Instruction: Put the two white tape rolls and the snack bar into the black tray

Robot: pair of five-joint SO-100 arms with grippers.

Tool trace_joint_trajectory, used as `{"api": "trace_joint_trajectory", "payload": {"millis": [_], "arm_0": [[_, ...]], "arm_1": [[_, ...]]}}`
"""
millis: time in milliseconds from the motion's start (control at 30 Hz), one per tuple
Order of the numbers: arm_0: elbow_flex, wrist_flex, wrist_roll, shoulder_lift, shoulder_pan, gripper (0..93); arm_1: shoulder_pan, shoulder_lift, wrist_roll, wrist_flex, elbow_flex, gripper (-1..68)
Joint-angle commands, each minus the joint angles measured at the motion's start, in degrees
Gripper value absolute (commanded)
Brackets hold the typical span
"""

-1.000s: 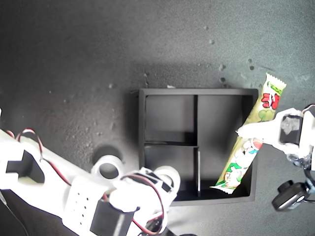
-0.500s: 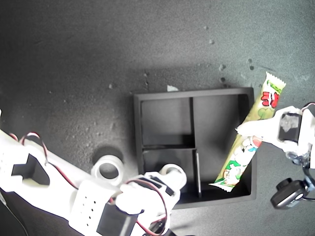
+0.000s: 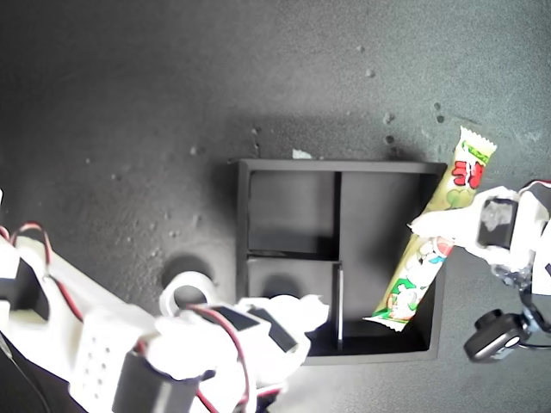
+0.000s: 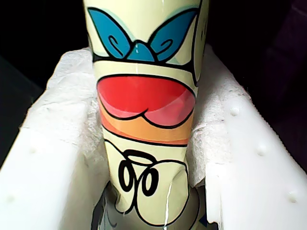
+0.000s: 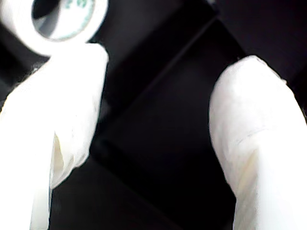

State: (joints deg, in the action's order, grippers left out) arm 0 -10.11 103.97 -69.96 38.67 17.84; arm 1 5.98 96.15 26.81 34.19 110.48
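Careful: your first gripper (image 3: 435, 225) pinches the snack bar (image 3: 430, 245) slanted across the black tray's (image 3: 242, 225) long compartment, top end over the far rim, so releasing now risks it perching there.

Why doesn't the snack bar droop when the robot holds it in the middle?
Probably because it is fairly stiff: the snack bar stays straight though my first gripper clamps only its middle, one end over the tray. It looks light, since a light pinch seems enough. The shiny wrapper may be slippery, so it could slide between the jaws.
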Motion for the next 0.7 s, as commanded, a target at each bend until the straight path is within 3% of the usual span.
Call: {"api": "trace_joint_trajectory", "payload": {"millis": [0,133,267,367,667], "arm_0": [[2.1,1.1,0.6,7.1,-0.9,15.0],[21.1,1.1,-3.9,16.1,-3.3,13.7],[45.9,1.1,-11.2,29.5,-6.6,13.7],[62.3,1.1,-17.1,41.3,-8.4,14.3],[76.9,-2.4,-26.5,49.7,-1.1,15.5]], "arm_1": [[1.5,-4.1,-1.1,3.8,-9.0,-0.2],[2.2,-8.7,-1.5,6.2,-13.6,0.2],[2.8,-8.7,-1.6,7.6,-13.8,14.5],[3.5,-8.7,-1.9,9.3,-14.5,20.6],[3.6,-8.5,-3.5,16.6,-19.0,25.6]]}}
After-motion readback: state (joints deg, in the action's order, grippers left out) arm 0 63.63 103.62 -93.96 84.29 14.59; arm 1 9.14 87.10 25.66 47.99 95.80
